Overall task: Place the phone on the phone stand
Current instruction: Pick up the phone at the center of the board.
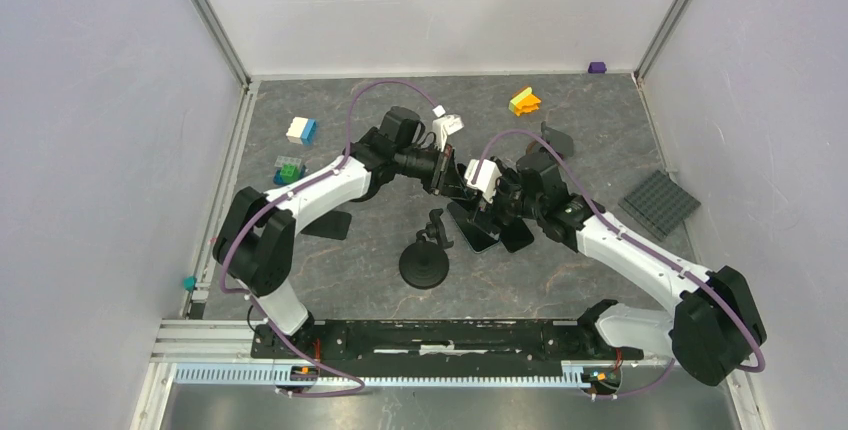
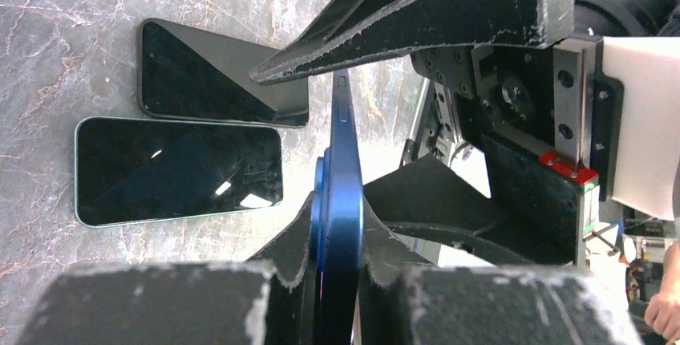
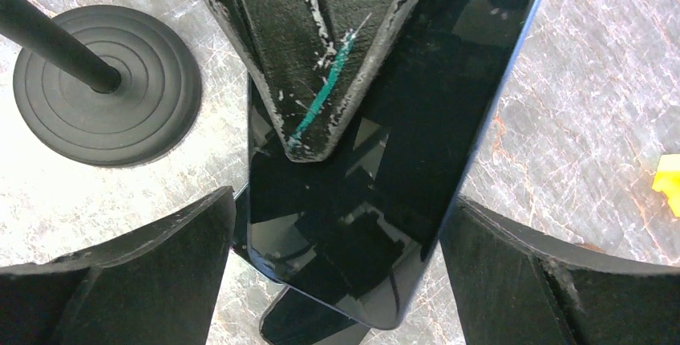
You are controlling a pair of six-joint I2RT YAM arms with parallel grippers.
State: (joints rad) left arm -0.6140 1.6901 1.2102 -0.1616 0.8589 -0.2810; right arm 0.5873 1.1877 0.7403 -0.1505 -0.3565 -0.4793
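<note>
My left gripper (image 2: pixel 337 221) is shut on the blue phone (image 2: pixel 343 168), pinching its faces so that it stands on edge above the table. In the right wrist view the phone's dark screen (image 3: pixel 401 144) faces the camera, with one left finger (image 3: pixel 321 48) lying across it. My right gripper (image 3: pixel 337 225) is open, one finger on each side of the phone's width near its lower end. The black phone stand (image 1: pixel 424 264), a round base with an upright arm and clamp, stands just left of and below both grippers; its base (image 3: pixel 104 88) lies flat on the table.
Two other dark phones (image 2: pixel 176 170) (image 2: pixel 212 72) lie flat under the grippers, and another dark slab (image 1: pixel 328 225) lies by the left arm. Toy blocks (image 1: pixel 301 130) (image 1: pixel 288 170) (image 1: pixel 524 101) sit towards the back. A grey baseplate (image 1: pixel 659 203) lies at the right.
</note>
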